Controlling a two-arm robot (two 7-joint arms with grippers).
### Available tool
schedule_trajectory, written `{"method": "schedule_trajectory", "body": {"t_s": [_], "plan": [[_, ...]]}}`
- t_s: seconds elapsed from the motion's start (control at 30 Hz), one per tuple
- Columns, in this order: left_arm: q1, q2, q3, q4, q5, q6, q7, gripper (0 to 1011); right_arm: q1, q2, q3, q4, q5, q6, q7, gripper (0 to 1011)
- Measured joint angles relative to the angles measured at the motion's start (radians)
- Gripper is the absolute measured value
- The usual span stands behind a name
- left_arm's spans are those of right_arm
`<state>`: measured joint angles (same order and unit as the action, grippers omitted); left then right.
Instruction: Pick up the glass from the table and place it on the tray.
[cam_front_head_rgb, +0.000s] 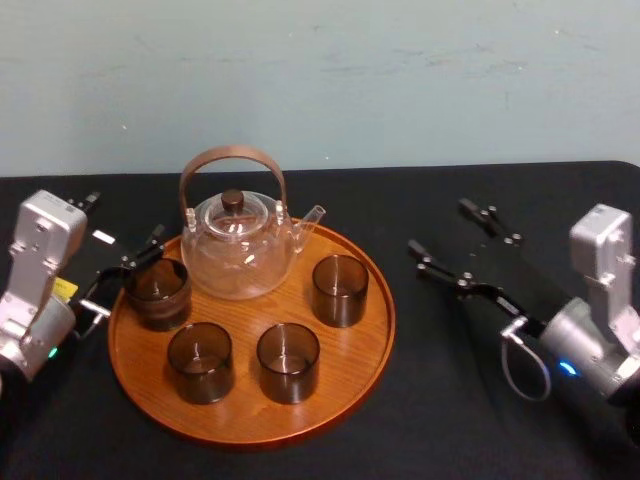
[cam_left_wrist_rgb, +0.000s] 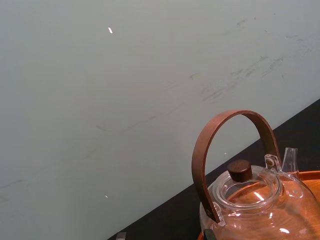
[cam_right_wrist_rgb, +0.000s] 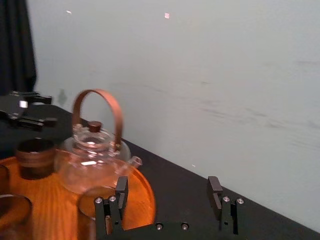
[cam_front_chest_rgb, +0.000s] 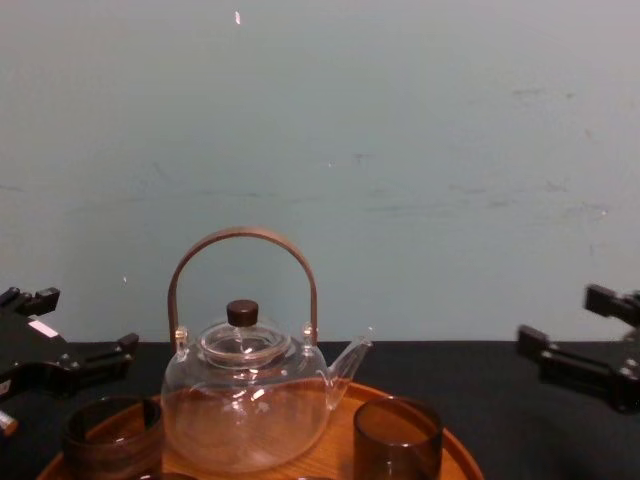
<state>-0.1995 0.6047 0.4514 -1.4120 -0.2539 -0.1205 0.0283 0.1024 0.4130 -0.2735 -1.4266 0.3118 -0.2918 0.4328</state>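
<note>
Several dark smoky glasses stand on the round wooden tray (cam_front_head_rgb: 240, 418). The leftmost glass (cam_front_head_rgb: 157, 292) sits near the tray's left rim; it also shows in the chest view (cam_front_chest_rgb: 113, 436) and the right wrist view (cam_right_wrist_rgb: 34, 158). My left gripper (cam_front_head_rgb: 122, 275) is open just left of that glass, its fingers spread and not touching it. My right gripper (cam_front_head_rgb: 440, 226) hovers open and empty over the black table to the right of the tray, and its two fingers (cam_right_wrist_rgb: 121, 190) show wide apart in the right wrist view.
A clear glass teapot (cam_front_head_rgb: 240, 245) with a brown hoop handle stands at the back of the tray. Three other glasses (cam_front_head_rgb: 288, 362) sit at the tray's front and right. Black tablecloth (cam_front_head_rgb: 450, 400) surrounds the tray; a pale wall rises behind.
</note>
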Motion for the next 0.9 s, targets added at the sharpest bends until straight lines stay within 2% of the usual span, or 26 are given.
{"method": "schedule_trajectory", "body": {"t_s": [0.3,0.47,0.53,0.9], "plan": [[0.0,0.0,0.0,0.0,0.0,0.0,0.0,1001,-0.071,-0.001,0.07,-0.014,-0.022,-0.016,-0.063,1002],[0.0,0.0,0.0,0.0,0.0,0.0,0.0,1001,-0.087,-0.014,0.09,0.0,-0.052,-0.013,-0.102,1002],[0.0,0.0,0.0,0.0,0.0,0.0,0.0,1001,-0.09,-0.021,0.096,0.009,-0.066,-0.004,-0.12,1002],[0.0,0.0,0.0,0.0,0.0,0.0,0.0,1001,-0.088,-0.018,0.093,0.007,-0.061,-0.005,-0.112,1003]]}}
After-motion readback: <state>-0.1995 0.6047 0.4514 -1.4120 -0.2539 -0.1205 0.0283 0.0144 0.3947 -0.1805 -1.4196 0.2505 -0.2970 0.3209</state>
